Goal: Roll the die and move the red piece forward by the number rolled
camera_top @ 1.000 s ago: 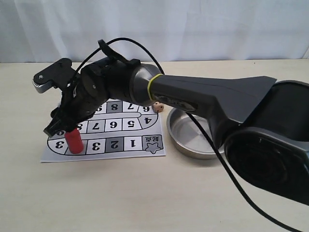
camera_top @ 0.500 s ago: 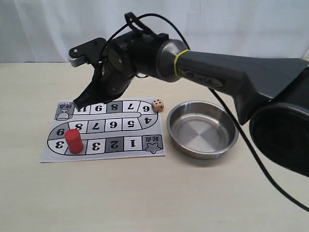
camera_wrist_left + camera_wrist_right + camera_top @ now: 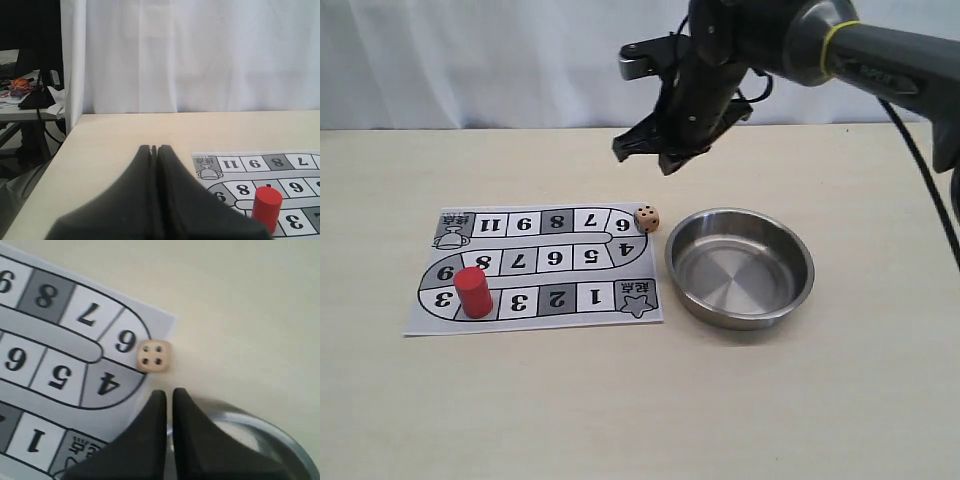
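The red piece (image 3: 473, 292) stands upright on the bottom row of the printed board (image 3: 570, 262), near its left bend; it also shows in the left wrist view as the red piece (image 3: 266, 205). The die (image 3: 647, 218) rests at the board's right edge beside square 6; as the die (image 3: 153, 356) its top face shows four pips. My right gripper (image 3: 650, 155) hangs high above the table behind the die, shut and empty; in its own view the right gripper (image 3: 167, 391) has only a sliver between the jaws. My left gripper (image 3: 154, 147) is shut, empty, left of the board.
A round steel bowl (image 3: 790, 292) sits right of the board, close to the die; its rim, the bowl (image 3: 280, 440), lies under the right fingers. A white curtain closes the back. The table's left edge (image 3: 60, 150) is near the left gripper.
The right gripper has risen off the red piece and swung right and back to a spot above the die. The red piece stays standing on the board. The die has not moved.
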Controlling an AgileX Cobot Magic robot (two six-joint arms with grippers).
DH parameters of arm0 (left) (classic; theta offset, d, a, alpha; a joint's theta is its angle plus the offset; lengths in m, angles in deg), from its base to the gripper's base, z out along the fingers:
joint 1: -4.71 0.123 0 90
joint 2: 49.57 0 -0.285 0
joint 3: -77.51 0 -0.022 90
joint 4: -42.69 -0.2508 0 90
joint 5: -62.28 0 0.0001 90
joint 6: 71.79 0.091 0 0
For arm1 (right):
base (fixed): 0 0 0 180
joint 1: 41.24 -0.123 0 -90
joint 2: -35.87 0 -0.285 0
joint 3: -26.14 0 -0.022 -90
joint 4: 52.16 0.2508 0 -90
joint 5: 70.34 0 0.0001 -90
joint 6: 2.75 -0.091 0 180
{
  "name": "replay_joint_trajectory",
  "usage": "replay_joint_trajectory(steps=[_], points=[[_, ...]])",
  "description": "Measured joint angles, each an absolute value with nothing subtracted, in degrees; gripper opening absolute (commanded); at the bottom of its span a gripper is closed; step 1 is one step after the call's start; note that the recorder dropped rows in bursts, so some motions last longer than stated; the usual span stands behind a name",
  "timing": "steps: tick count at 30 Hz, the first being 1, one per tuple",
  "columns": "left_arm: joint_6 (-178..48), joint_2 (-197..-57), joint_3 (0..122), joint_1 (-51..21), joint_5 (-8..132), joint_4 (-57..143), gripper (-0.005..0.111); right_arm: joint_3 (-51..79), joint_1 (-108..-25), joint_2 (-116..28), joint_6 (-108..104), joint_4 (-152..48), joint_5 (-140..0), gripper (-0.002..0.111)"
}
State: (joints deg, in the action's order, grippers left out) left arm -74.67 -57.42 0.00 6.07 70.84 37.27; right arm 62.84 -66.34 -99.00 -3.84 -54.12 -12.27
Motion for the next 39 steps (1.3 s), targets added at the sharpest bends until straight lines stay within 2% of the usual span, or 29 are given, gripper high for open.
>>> replay_joint_trajectory(steps=[10,22,31,39], points=[[-74.67,-57.42,0.00,6.07,70.84,37.27,0.000,60.70,-53.80,-99.00,-2.75,-50.26,-7.28,0.004],[-74.67,-57.42,0.00,6.07,70.84,37.27,0.000,54.99,-44.99,-98.21,-0.63,-50.26,-6.00,0.004],[-74.67,-57.42,0.00,6.07,70.84,37.27,0.000,44.79,-42.67,-92.23,5.28,-50.26,-10.52,0.004],[-74.67,-57.42,0.00,6.07,70.84,37.27,0.000,31.25,-42.67,-78.88,5.39,-51.29,-14.85,0.004]])
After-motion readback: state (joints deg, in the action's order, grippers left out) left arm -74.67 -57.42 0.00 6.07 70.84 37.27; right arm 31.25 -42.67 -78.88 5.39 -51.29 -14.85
